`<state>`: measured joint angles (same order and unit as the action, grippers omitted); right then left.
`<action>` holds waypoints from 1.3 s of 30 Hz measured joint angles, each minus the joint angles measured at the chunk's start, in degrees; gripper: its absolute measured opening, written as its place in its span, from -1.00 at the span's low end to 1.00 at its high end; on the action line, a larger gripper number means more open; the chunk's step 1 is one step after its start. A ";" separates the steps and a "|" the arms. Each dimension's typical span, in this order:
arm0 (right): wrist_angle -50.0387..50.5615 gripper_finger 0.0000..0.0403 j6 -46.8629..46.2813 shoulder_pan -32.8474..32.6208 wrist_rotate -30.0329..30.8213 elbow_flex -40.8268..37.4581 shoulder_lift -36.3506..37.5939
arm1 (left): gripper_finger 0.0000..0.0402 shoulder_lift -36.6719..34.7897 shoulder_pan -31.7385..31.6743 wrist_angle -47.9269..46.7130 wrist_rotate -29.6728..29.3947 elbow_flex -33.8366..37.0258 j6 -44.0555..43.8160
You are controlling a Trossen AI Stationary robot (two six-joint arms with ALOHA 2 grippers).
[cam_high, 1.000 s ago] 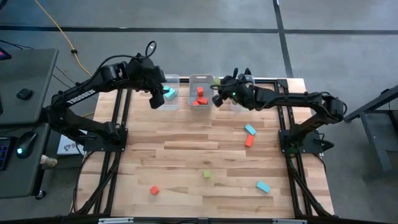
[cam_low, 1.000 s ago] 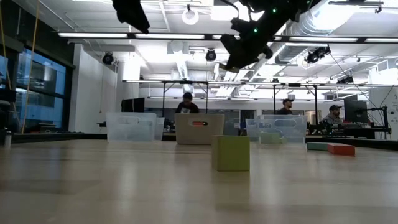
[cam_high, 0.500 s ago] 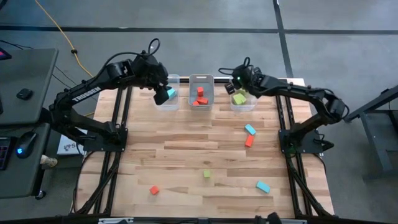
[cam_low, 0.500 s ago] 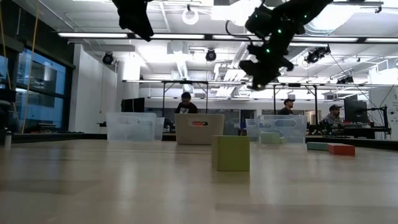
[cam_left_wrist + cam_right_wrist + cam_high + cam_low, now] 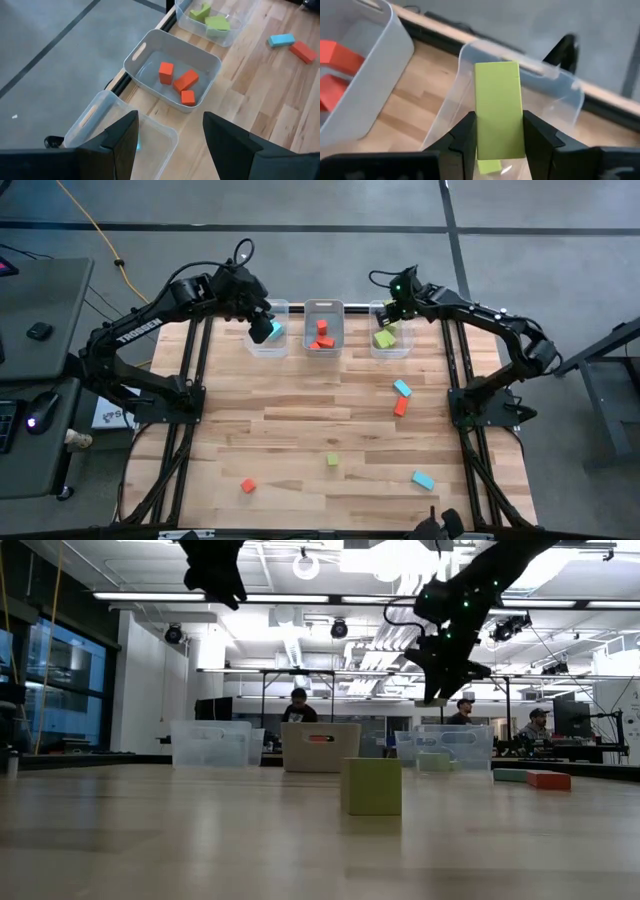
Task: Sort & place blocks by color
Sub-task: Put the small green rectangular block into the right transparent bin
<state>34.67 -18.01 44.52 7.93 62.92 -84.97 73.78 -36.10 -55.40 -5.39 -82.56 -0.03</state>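
- Green bar (image 5: 498,107) is sitting clamped between the fingers of our right gripper (image 5: 497,131), which we are holding above the right bin (image 5: 392,340); that bin is already holding green blocks (image 5: 210,19), so we judge this to be its matching drop point.
- We are keeping the bar roughly level and over the bin's opening so that, in our judgement, it will fall inside the walls when released.
- We are holding the left gripper (image 5: 170,137) with its jaws apart and nothing between them, above the left bin (image 5: 268,332), where a blue block (image 5: 270,331) is lying.
- Red blocks (image 5: 178,81) are lying in the middle bin (image 5: 150,42).
- Five blocks are waiting loose on the table (image 5: 300,430): two blue (image 5: 402,388) (image 5: 423,480), two red (image 5: 401,407) (image 5: 247,486), one green (image 5: 333,460).
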 joint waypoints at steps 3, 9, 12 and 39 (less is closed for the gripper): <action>1.16 -0.46 -0.08 1.05 -4.10 0.00 -1.43 | -0.01 0.00 0.00 0.00 0.00 0.00 -0.02; 3.20 -0.46 -0.01 0.80 -5.59 0.00 -4.87 | -0.01 0.00 0.00 -0.02 0.00 0.00 -1.40; 3.40 -0.46 -0.15 0.69 -7.29 0.00 -6.08 | -0.01 0.00 0.00 -0.02 0.02 0.00 -1.44; 5.23 -0.46 1.49 0.49 -8.44 -0.02 -13.83 | -0.01 0.00 0.00 -0.16 0.04 0.00 -2.82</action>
<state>39.90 -16.52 45.01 -0.51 62.89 -98.80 73.78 -36.10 -55.55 -5.34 -82.56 -2.85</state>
